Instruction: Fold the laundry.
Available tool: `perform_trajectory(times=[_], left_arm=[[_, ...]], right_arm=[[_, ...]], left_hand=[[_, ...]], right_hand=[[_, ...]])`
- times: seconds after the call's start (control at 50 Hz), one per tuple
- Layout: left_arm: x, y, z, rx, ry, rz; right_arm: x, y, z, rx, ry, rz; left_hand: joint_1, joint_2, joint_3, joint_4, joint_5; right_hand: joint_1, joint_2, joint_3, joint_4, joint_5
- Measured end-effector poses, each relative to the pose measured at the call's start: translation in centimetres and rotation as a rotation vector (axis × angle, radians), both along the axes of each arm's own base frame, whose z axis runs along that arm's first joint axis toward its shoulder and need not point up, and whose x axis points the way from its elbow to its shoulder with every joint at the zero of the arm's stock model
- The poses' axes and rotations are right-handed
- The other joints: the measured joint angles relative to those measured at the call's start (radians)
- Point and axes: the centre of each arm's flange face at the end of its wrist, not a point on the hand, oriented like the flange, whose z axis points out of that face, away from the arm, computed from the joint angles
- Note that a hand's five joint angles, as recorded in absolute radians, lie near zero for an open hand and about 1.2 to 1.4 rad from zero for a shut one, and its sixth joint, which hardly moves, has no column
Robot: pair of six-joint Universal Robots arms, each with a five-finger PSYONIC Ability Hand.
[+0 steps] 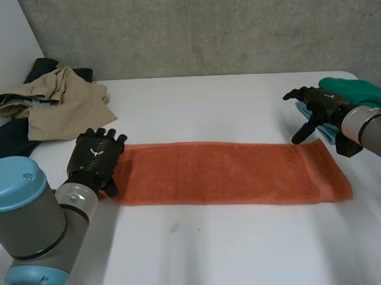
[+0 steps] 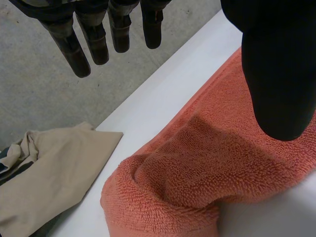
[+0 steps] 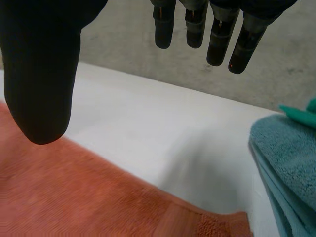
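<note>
The orange towel (image 1: 229,172), folded into a long strip, lies across the middle of the white worktop (image 1: 231,241) from 9 to 3 o'clock. Its 9 o'clock end is bunched under the left hand (image 1: 97,155), fingers straight, thumb apart, gripping nothing. The right hand (image 1: 321,106) hovers spread at the towel's 2 o'clock corner, beside teal towels (image 1: 357,90). Beige clothing (image 1: 57,103) lies at 10 o'clock.
</note>
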Motion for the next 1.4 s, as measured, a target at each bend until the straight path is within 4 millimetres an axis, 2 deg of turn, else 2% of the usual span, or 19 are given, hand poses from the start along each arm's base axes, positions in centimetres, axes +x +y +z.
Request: perform_trajectory(times=[0.02,0.08,0.12,0.2,0.22,0.26,0.4,0.46,0.64,0.76,0.82,0.84,0.9,0.92,1.0,1.08,1.16,1.26,1.4], left_arm=[[0.0,0.0,0.0,0.0,0.0,0.0],[0.0,0.1,0.1,-0.002,0.001,-0.001],[0.0,0.1,0.1,-0.003,0.002,-0.001],[0.1,0.2,0.4,-0.011,0.005,-0.001],[0.1,0.2,0.4,-0.011,0.005,-0.001],[0.1,0.3,0.6,-0.015,0.008,-0.002],[0.1,0.4,0.8,-0.02,0.01,-0.004],[0.1,0.5,0.8,-0.021,0.01,-0.005],[0.1,0.5,0.8,-0.019,0.01,-0.006],[0.1,0.5,0.7,-0.017,0.009,-0.006],[0.1,0.5,0.7,-0.017,0.009,-0.006],[0.1,0.5,0.7,-0.017,0.009,-0.006],[0.1,0.5,0.7,-0.017,0.009,-0.006],[0.1,0.5,0.7,-0.017,0.009,-0.006],[0.1,0.5,0.7,-0.017,0.009,-0.005],[0.2,0.5,0.8,-0.017,0.009,-0.005],[0.2,0.5,0.8,-0.018,0.009,-0.005],[0.2,0.6,0.8,-0.018,0.009,-0.005],[0.1,0.6,0.8,-0.017,0.009,-0.007]], right_arm=[[0.0,0.0,0.0,0.0,0.0,0.0],[-0.1,2.2,0.6,-0.032,0.1,0.041],[-0.1,2.4,0.6,-0.036,0.112,0.044],[-0.8,5.8,0.2,-0.074,0.303,0.1],[-0.8,5.8,0.2,-0.074,0.303,0.1],[-1.2,7.8,-0.3,-0.082,0.388,0.135],[-2.0,10.1,-1.7,-0.071,0.463,0.161],[-3.0,11.1,-3.4,-0.053,0.48,0.15],[-4.3,11.0,-5.1,-0.082,0.481,0.101],[-4.7,10.5,-5.7,-0.119,0.496,0.08],[-4.8,10.3,-5.9,-0.128,0.503,0.074],[-4.9,10.1,-6.0,-0.133,0.509,0.071],[-5.0,10.1,-6.0,-0.136,0.512,0.07],[-5.2,9.8,-6.1,-0.145,0.527,0.064],[-5.7,9.5,-6.2,-0.147,0.548,0.054],[-7.2,9.1,-6.2,-0.139,0.59,0.025],[-9.6,8.5,-6.2,-0.118,0.639,-0.021],[-13.6,7.9,-5.9,-0.082,0.727,-0.079],[-15.0,8.1,-5.6,-0.07,0.769,-0.038]], left_hand=[[0.0,0.0,0.0,0.0,0.0],[0.0,0.0,0.0,0.0,0.0],[0.0,0.0,0.0,0.0,0.0],[0.0,0.0,0.0,0.0,0.0],[0.0,0.0,0.0,0.0,0.0],[0.0,0.0,0.0,0.0,0.0],[0.0,0.0,0.0,0.0,0.0],[0.0,0.0,0.0,0.0,0.0],[0.0,0.0,0.0,0.0,0.0],[0.0,0.0,0.0,0.0,0.0],[0.0,0.0,0.0,0.0,-0.002],[0.0,0.0,0.0,0.0,-0.002],[0.0,0.0,0.0,0.0,0.0],[0.0,0.0,0.0,0.0,0.0],[0.0,0.0,0.0,0.0,0.0],[0.0,0.0,0.0,0.0,0.0],[0.0,0.0,0.0,0.0,0.0],[0.0,0.0,0.0,0.0,0.0],[0.0,0.0,0.0,0.0,0.0]], right_hand=[[0.0,0.0,0.0,0.0,0.0],[0.002,0.002,0.004,0.003,0.0],[0.002,0.002,0.004,0.003,0.0],[0.045,0.061,0.07,0.056,0.054],[0.045,0.061,0.07,0.056,0.054],[0.128,0.146,0.158,0.148,0.129],[0.147,0.166,0.182,0.174,0.152],[0.148,0.166,0.186,0.179,0.161],[0.163,0.166,0.199,0.197,0.171],[0.238,0.283,0.286,0.278,0.247],[0.385,0.461,0.459,0.435,0.403],[0.601,0.719,0.695,0.687,0.656],[0.639,0.765,0.757,0.734,0.704],[0.76,0.948,0.942,0.939,0.899],[0.76,0.949,0.953,0.953,0.908],[0.76,0.949,0.953,0.953,0.908],[0.76,0.949,0.953,0.953,0.908],[0.76,0.949,0.953,0.953,0.908],[0.738,0.914,0.916,0.912,0.888]])
